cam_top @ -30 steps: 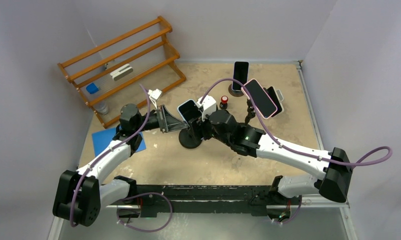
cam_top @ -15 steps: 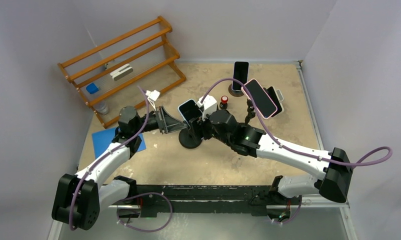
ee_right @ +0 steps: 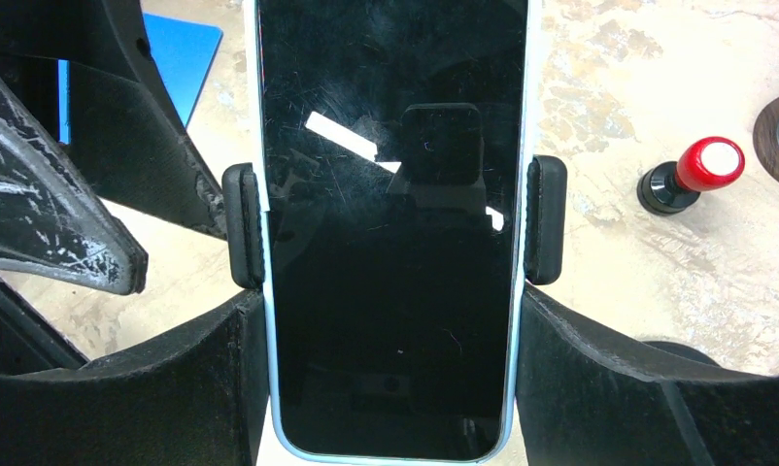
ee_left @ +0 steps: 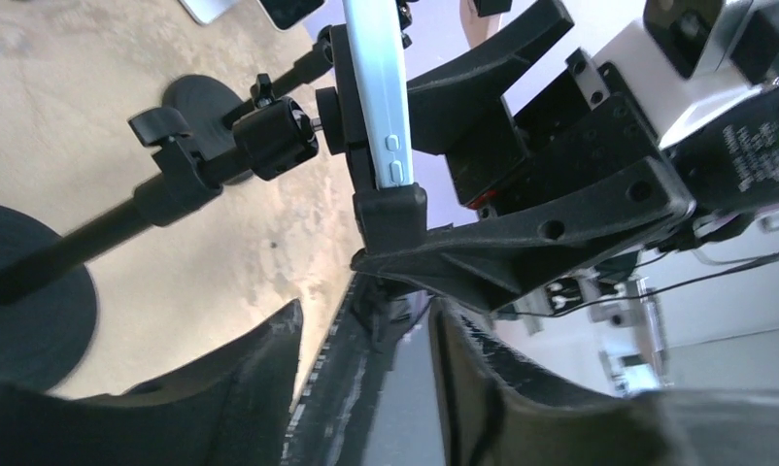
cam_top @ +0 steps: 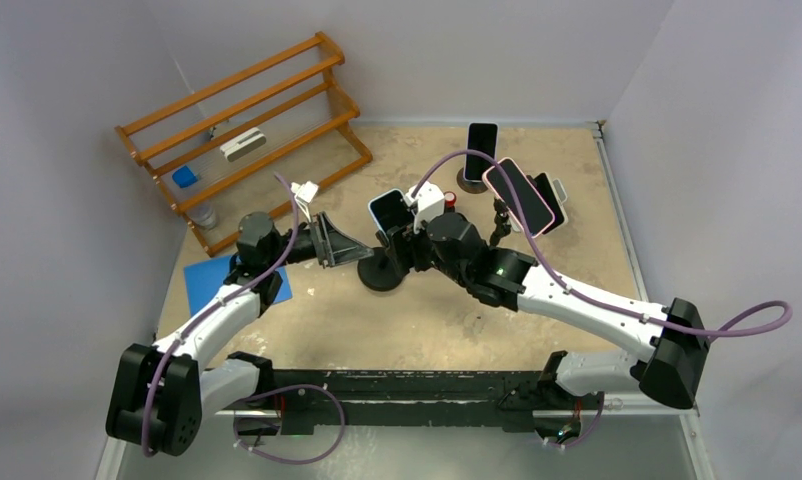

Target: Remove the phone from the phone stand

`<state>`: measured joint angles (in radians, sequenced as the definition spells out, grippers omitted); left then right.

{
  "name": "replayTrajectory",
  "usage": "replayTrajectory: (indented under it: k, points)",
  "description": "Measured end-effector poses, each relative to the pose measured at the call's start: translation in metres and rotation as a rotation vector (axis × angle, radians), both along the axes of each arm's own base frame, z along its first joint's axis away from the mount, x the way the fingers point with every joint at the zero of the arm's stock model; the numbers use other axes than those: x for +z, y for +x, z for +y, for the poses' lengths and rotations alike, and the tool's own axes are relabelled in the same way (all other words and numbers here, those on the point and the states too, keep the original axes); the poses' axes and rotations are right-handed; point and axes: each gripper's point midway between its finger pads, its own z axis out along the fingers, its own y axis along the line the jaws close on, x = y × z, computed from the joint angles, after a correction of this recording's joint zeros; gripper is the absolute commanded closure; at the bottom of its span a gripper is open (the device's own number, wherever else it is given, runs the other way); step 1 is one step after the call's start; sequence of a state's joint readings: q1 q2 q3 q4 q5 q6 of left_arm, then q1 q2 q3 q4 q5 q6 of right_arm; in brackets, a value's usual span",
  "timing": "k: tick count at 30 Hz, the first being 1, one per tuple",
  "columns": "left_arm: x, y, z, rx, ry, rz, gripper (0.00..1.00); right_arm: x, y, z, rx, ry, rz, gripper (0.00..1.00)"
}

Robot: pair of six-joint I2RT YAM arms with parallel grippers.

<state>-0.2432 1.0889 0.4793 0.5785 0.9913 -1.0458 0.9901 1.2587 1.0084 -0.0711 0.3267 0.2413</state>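
**K:** Two arms meet mid-frame in the top view, over the tan table [cam_top: 307, 330]. Where is the phone [ee_right: 390, 223]?

**R:** Pale blue case, dark screen, seated in the cradle of the phone stand [ee_left: 172, 184]. The cradle's side pads [ee_right: 243, 225] press both long edges. Not out of the stand.

**K:** And the right gripper [ee_right: 386, 320]?

**R:** It straddles the lower half of the phone in its own wrist view. One black finger [ee_right: 172, 388] lies against each long edge, just below the pads. Clamped on the phone.

**K:** Now the left gripper [ee_left: 363, 313].

**R:** Low in its wrist view, jaws apart, a gap between the fingers. Nothing pinched there that I can make out. Above it the phone shows edge-on at upper centre, with the cradle's foot [ee_left: 390, 209] under it. The stand's post [ee_left: 94, 238] runs down left to the round base [ee_left: 26, 291] at the frame's left edge.

**K:** In the top view that base sits mid-table, with the left gripper just beside the post on its left.

**R:** Surroundings: wooden rack [cam_top: 247, 110] at upper left, blue sheet [cam_top: 212, 280] under the left arm. A red-capped bottle [ee_right: 692, 175] stands at the right of the right wrist view, apart from the phone. Upper right of the top view: a pink-cased phone [cam_top: 520, 195], tilted, and a black phone [cam_top: 482, 145], upright, each on its own stand.
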Motion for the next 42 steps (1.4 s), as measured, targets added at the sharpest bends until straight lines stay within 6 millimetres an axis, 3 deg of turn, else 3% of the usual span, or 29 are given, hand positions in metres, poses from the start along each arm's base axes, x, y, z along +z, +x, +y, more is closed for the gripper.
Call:
replayTrajectory:
  k: [4,12,22,36,42]
  points:
    - [0.003,0.000,0.001,0.013,-0.004,0.006,0.24,0.001,-0.003,0.002,0.013,-0.018,0.006,1.00]
    - [0.020,0.010,0.004,0.079,-0.001,-0.034,0.21,0.001,-0.012,0.016,0.061,-0.065,0.020,1.00]
    - [0.008,0.016,0.002,0.075,0.028,0.034,0.44,0.001,-0.017,0.026,0.096,-0.061,0.039,1.00]
    - [0.011,0.007,-0.002,0.003,0.003,0.051,0.46,0.001,-0.018,0.027,0.093,-0.050,0.047,1.00]
    - [0.012,0.004,-0.002,-0.012,-0.005,0.064,0.62,0.001,-0.018,0.027,0.090,-0.044,0.049,1.00]
